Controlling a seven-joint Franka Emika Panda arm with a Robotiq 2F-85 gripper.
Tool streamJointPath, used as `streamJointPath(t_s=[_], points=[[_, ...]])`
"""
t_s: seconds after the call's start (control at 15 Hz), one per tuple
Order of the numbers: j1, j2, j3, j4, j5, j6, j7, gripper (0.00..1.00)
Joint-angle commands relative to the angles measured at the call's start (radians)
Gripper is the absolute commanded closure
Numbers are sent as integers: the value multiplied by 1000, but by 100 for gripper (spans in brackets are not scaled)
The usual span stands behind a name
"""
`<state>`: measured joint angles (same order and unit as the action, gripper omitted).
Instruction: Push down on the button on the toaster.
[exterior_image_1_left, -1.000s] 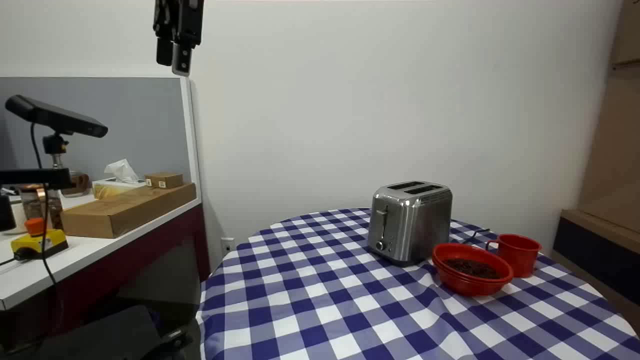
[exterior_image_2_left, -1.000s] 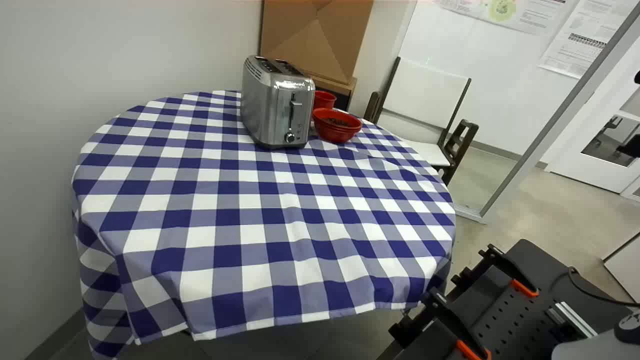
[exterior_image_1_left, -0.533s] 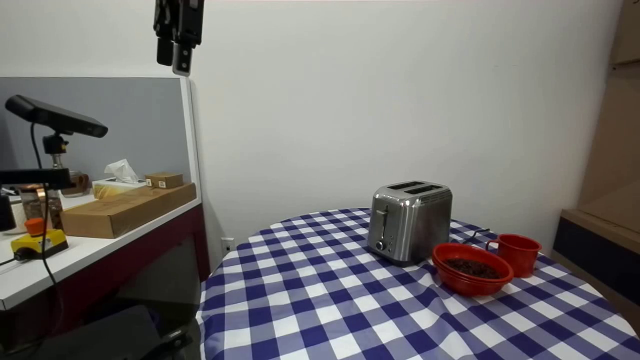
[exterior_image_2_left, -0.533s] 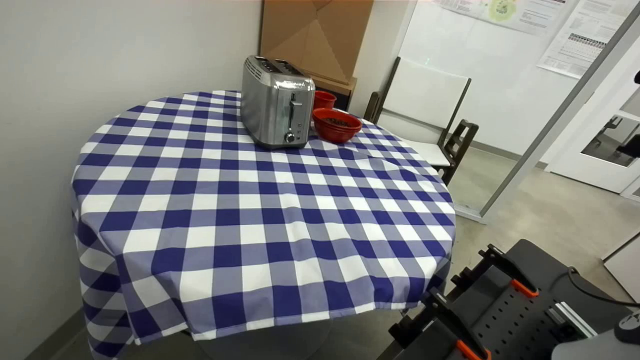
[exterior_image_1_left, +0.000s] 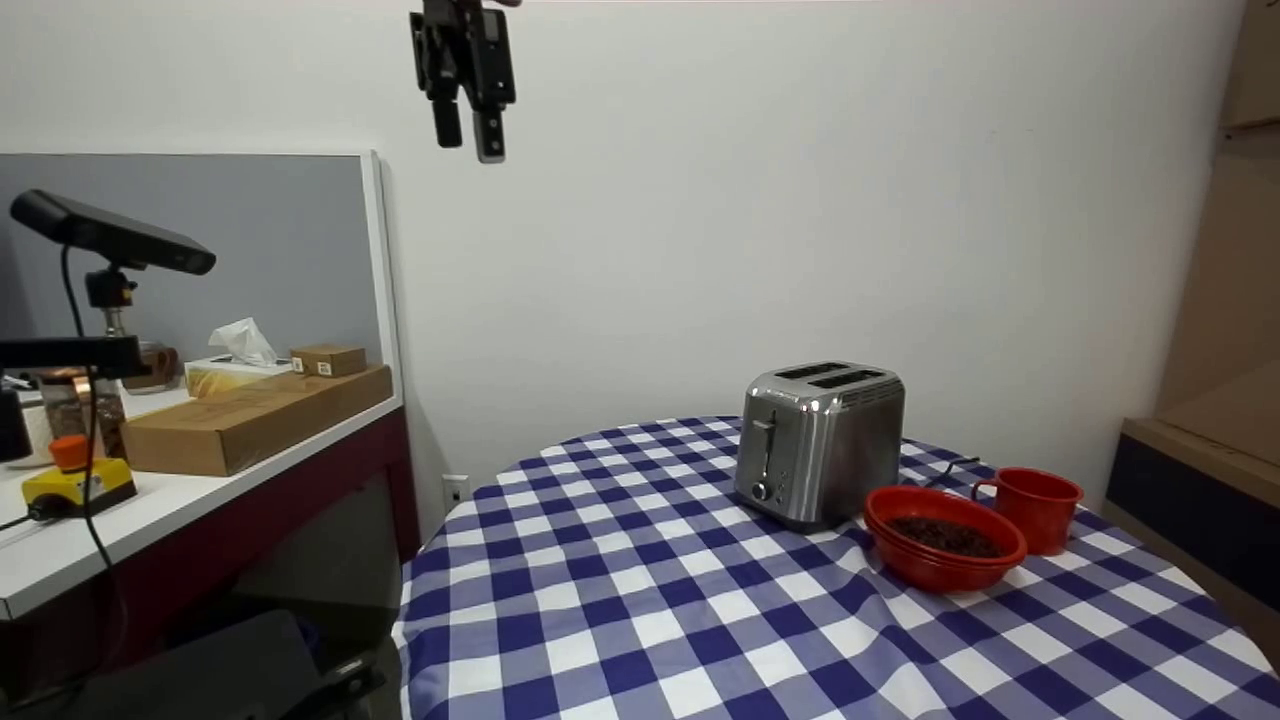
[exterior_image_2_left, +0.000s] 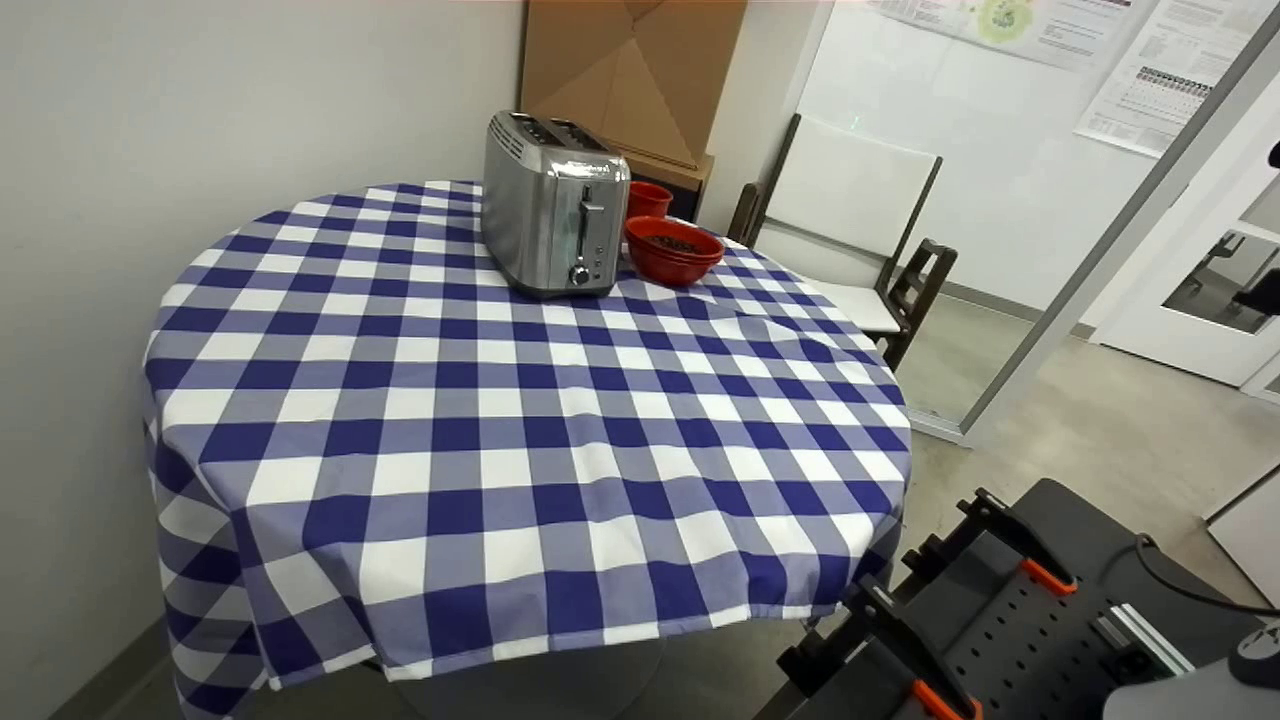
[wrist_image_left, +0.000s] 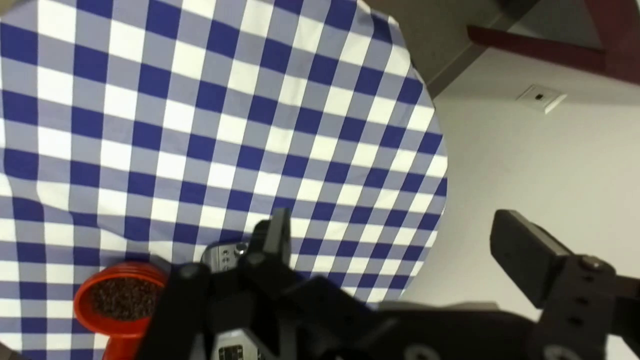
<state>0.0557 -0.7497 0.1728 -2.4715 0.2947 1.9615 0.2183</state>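
Claw (exterior_image_1_left: 468, 140): spread wide, holding nothing
Toaster (exterior_image_1_left: 858, 455): below and right of claw in an exterior view
Lever (exterior_image_1_left: 763, 425): left-near end

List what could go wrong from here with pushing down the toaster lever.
The gripper is open, so it might straddle or miss the narrow lever on the toaster.
The red bowls close beside it hold dark bits that a bump might spill.
The tablecloth underneath is wrinkled; an off-line push could slide the toaster.
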Motion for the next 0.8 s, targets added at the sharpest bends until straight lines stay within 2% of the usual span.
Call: streamJointPath(t_s=[0.0, 0.13, 0.4, 0.6, 0.73], points=[[-38, 139, 31, 34, -72, 197, 21, 0], [-61, 240, 44, 55, -152, 299, 24, 0], [-130, 447, 85, 122, -358, 478, 136, 0], [-161, 602, 104, 196, -530, 560, 268, 0], [-152, 694, 91, 250, -636, 581, 356, 2]])
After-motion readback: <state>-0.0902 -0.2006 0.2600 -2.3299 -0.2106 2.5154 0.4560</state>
